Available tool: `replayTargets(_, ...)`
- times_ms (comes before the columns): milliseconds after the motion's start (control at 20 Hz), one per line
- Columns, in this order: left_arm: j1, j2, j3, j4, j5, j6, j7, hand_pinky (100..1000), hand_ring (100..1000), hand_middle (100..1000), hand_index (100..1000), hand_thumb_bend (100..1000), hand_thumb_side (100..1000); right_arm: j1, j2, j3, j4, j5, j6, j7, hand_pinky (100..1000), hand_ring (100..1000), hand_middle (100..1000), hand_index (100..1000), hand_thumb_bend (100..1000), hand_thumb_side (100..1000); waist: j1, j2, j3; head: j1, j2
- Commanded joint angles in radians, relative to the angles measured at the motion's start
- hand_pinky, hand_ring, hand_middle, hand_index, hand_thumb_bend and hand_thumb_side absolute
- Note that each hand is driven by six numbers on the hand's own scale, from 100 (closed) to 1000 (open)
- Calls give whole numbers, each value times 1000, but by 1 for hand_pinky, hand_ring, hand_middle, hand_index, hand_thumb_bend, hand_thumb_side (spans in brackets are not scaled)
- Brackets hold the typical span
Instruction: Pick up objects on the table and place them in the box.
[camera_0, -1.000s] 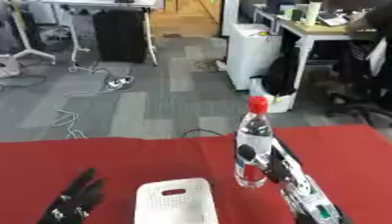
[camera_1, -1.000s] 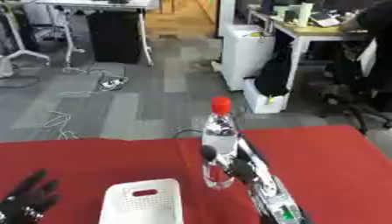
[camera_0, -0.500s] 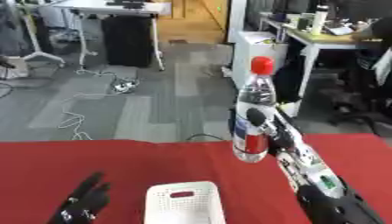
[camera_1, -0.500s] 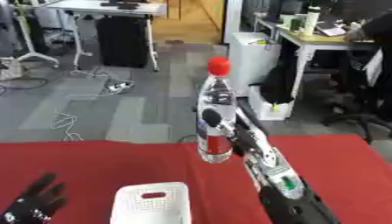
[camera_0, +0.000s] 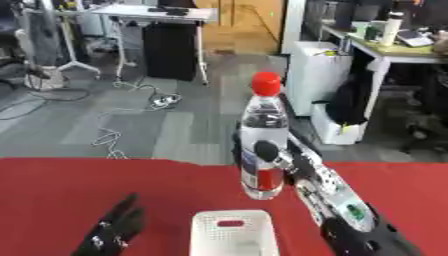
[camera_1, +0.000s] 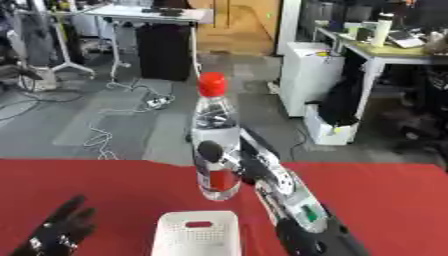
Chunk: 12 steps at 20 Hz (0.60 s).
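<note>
Currently: your right hand (camera_0: 282, 159) is clasping the upright bottle (camera_0: 262, 145); you are carrying it to the white box (camera_0: 229, 233), left hand (camera_0: 112, 233) lying open.

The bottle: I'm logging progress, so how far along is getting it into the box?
Done: the right hand has its fingers curled round the clear bottle with the red cap, which is held upright just beyond the white box. In hand: carrying it to the box. Left: lowering it in and letting go. The left hand rests open at the lower left.
</note>
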Motion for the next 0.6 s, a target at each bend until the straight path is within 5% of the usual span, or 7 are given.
replayTargets(50,-4,11,3,-17,9,-1,-2,963,1000,1000,895,100,829,-17,18,3,-38,-6,7,5,100,100,100,387,628,475,1,-25,7,25,8)
replayTargets(600,-2,9,8,-17,7,-1,2,963,1000,1000,895,100,829,43,22,5,-102,52,-42,-29,100,100,102,382,644,487,6,-22,8,39,28)
